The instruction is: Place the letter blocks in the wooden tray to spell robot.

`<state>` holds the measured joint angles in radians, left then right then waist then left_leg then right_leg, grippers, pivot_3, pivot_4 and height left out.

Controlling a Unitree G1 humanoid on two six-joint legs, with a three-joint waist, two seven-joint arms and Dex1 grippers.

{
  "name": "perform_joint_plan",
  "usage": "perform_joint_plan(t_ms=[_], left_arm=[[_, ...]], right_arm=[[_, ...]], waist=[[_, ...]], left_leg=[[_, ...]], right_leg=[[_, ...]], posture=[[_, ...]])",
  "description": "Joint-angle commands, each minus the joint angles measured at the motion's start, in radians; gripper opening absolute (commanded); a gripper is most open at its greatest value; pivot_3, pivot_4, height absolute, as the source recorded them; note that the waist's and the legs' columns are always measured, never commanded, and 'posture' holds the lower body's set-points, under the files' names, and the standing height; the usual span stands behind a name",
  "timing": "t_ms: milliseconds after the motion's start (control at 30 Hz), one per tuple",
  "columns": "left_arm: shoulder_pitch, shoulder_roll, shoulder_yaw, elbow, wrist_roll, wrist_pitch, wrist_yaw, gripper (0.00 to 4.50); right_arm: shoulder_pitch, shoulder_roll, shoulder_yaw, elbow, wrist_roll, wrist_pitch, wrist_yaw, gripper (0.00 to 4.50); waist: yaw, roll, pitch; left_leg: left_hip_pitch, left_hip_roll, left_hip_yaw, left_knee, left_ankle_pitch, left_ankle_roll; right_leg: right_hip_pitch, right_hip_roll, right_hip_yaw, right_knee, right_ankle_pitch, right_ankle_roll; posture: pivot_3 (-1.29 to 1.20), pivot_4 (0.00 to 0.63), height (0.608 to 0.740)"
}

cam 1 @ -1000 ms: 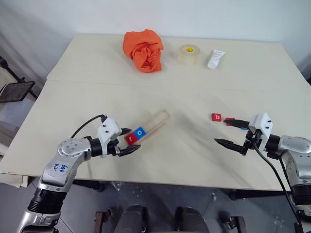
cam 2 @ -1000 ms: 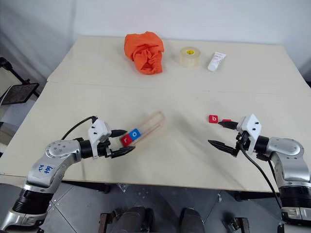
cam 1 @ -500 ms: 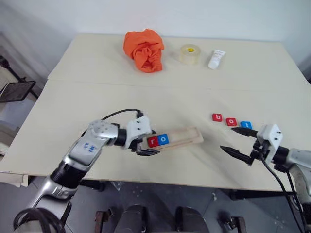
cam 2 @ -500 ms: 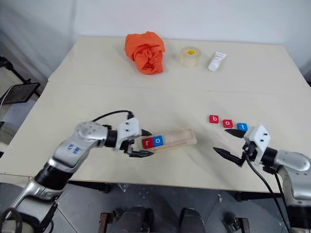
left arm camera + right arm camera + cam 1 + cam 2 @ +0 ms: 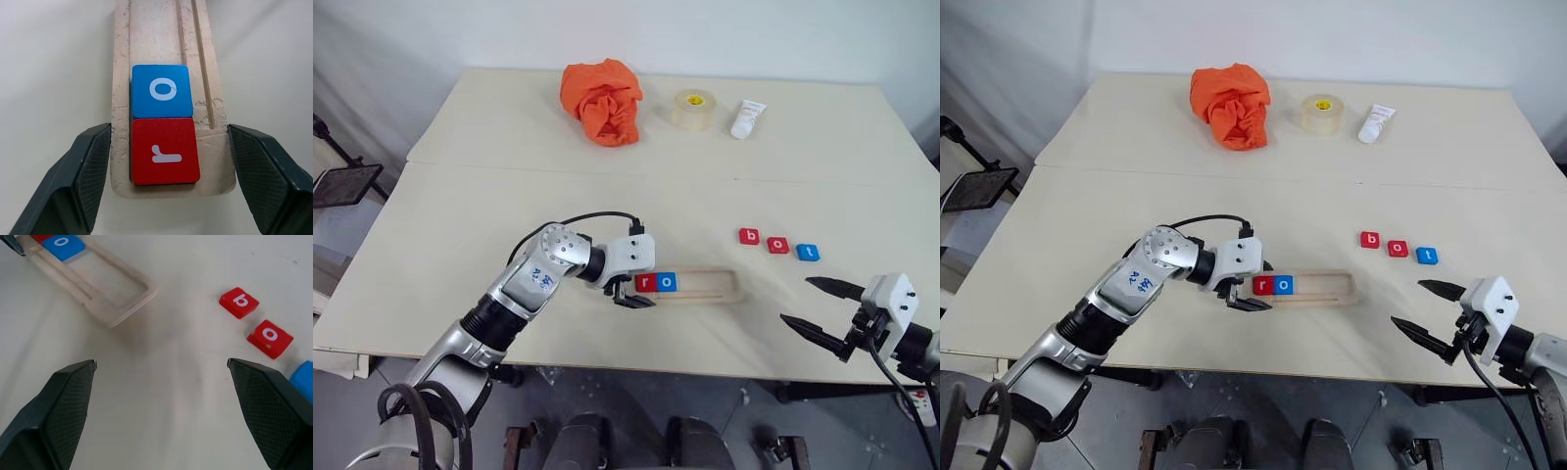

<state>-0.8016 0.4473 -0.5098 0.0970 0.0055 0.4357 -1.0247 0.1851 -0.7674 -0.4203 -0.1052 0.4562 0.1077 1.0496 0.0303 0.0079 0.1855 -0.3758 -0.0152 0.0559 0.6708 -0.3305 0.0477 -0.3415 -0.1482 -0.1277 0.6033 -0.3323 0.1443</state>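
Since earlier we see tray (image 5: 705, 285) swung level; left claw (image 5: 633, 290) grips its end beside r, o. Right claw (image 5: 822, 309) wide open, empty; b, o, t on tabletop (image 5: 460, 215).

Bright, even, soft light; faint shadows, no glare, sharp throughout.
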Motion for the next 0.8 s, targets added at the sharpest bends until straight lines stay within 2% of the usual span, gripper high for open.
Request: perform_joint_plan(t_ms=[33, 433, 500, 567, 800], left_arm=[[-0.028, -0.023, -0.001, 0.012, 0.017, -0.034, -0.011, 3.39], [-0.029, -0.054, -0.008, 0.019, 0.036, -0.042, -0.045, 3.39], [-0.029, -0.063, -0.008, 0.024, 0.043, -0.044, -0.042, 4.11], [-0.028, -0.069, -0.004, 0.027, 0.049, -0.046, -0.04, 4.48], [0.016, -0.046, 0.046, -0.032, 0.029, -0.041, -0.021, 4.48]], right_arm=[[0.021, 0.015, -0.043, -0.056, 0.023, -0.01, -0.026, 4.5], [0.042, 0.032, -0.04, -0.081, 0.02, -0.013, -0.057, 4.5], [0.038, 0.034, -0.033, -0.082, 0.019, -0.013, -0.061, 4.5], [0.035, 0.034, -0.029, -0.083, 0.018, -0.012, -0.063, 4.5], [0.014, 0.02, -0.024, -0.081, 0.023, 0.004, -0.059, 4.5]], waist=[[0.0, 0.0, 0.0], [0.0, 0.0, 0.0], [0.0, 0.0, 0.0], [-0.001, 0.0, 0.0], [-0.002, 0.0, 0.0]], left_leg=[[0.0, 0.0, 0.0, 0.0, 0.0, 0.0], [0.0, 0.0, 0.0, 0.0, 0.0, 0.0], [0.0, 0.0, 0.0, 0.001, 0.0, 0.0], [0.0, 0.0, -0.001, 0.001, 0.0, 0.0], [0.0, 0.0, -0.001, 0.001, 0.0, 0.0]], right_leg=[[0.0, 0.0, 0.0, 0.0, 0.0, 0.0], [0.0, 0.0, 0.0, 0.0, 0.0, 0.0], [0.0, 0.0, 0.0, 0.0, 0.0, 0.0], [0.0, 0.0, 0.0, 0.0, 0.0, 0.0], [0.0, 0.0, 0.0, 0.0, 0.0, 0.0]], posture=[[0.0, 0.15, 0.74], [0.0, 0.15, 0.74], [0.0, 0.15, 0.74], [0.0, 0.15, 0.74], [0.0, 0.15, 0.74]])
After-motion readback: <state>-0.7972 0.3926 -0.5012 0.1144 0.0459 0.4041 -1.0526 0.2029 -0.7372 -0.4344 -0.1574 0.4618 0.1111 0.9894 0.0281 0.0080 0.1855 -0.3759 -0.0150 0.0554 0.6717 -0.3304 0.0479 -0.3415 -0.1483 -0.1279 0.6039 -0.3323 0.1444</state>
